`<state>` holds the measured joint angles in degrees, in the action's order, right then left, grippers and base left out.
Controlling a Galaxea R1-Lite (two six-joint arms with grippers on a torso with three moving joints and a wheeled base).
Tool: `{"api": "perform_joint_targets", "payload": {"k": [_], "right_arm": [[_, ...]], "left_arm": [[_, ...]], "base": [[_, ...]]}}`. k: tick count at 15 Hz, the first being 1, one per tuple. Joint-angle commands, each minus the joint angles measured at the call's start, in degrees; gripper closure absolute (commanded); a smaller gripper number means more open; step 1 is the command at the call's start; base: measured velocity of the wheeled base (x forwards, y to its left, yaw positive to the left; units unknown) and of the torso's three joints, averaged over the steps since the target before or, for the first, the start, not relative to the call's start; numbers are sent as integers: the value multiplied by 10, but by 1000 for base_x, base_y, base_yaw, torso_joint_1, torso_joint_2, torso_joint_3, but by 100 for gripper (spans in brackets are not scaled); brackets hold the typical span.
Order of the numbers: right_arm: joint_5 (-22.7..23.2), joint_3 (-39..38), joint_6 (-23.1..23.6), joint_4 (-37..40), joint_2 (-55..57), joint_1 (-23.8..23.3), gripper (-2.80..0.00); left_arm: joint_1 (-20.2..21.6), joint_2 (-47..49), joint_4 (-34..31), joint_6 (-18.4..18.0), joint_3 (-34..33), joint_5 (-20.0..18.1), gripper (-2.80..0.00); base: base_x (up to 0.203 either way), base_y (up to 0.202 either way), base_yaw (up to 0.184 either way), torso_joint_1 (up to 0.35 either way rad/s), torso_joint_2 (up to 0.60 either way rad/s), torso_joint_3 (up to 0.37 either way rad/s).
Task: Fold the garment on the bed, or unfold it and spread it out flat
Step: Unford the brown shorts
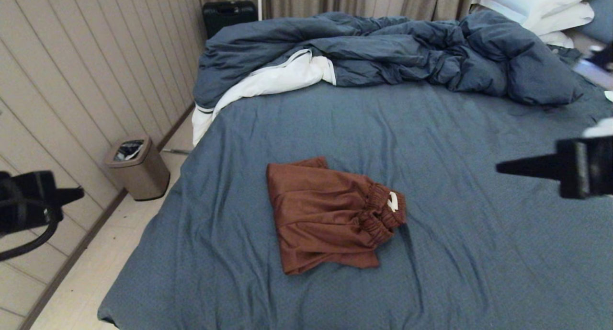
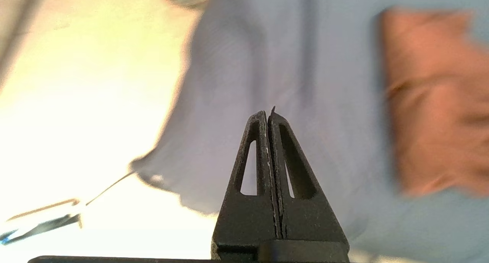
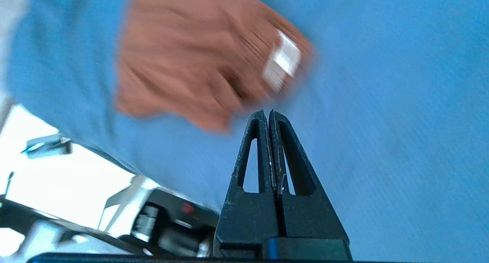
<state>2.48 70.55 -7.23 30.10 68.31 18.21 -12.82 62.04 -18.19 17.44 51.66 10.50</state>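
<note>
The rust-brown shorts (image 1: pixel 330 215) lie folded in a bunch on the slate-blue sheet of the bed (image 1: pixel 455 253), near its middle, with the gathered waistband and a white tag toward the right. Both wrist views catch them blurred: the shorts (image 2: pixel 435 102) from the left arm, the shorts (image 3: pixel 206 60) from the right. My left gripper (image 1: pixel 79 193) hangs shut over the floor, left of the bed and well clear of the cloth; its fingers (image 2: pixel 268 116) hold nothing. My right gripper (image 1: pixel 500 167) is shut and empty above the sheet, right of the shorts; its fingers (image 3: pixel 267 116) are pressed together.
A rumpled blue duvet (image 1: pixel 392 52) with white lining fills the far half of the bed, with white pillows (image 1: pixel 541 9) at the far right. On the floor to the left stands a bronze waste bin (image 1: pixel 136 167). A black suitcase (image 1: pixel 229 14) stands by the curtain.
</note>
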Motion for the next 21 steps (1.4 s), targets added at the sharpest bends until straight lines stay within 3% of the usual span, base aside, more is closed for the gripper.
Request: {"api": "perform_joint_targets", "payload": {"k": [1,6,10,13,16,19,21], "right_arm": [[-29,-134,0,7,-203,-35,0],[-78,-369,2,12,-437,-90,0],[-87,-486,-11,4,-521,-102,0],[-88,-563,-11,-114,-523,-105,0],[-89,-650,6,-227,-523,-105,0],[-89,-662,15,-240,-523,-105,0],[-83,-663,27,-242,-523,-105,0]], "left_arm": [[34,-152,-40,-7,-66,7,0],[55,-321,-149,-14,-135,13,0],[56,-411,-159,-19,-207,14,0],[56,-455,-154,-41,-249,13,0],[57,-460,-91,-60,-309,56,0],[57,-461,49,-119,-400,93,0],[57,-460,117,-135,-446,100,0]], "base": [[0,0,0,0,0,0],[0,0,0,0,0,0],[0,0,0,0,0,0],[0,0,0,0,0,0],[0,0,0,0,0,0],[0,0,0,0,0,0],[0,0,0,0,0,0]]}}
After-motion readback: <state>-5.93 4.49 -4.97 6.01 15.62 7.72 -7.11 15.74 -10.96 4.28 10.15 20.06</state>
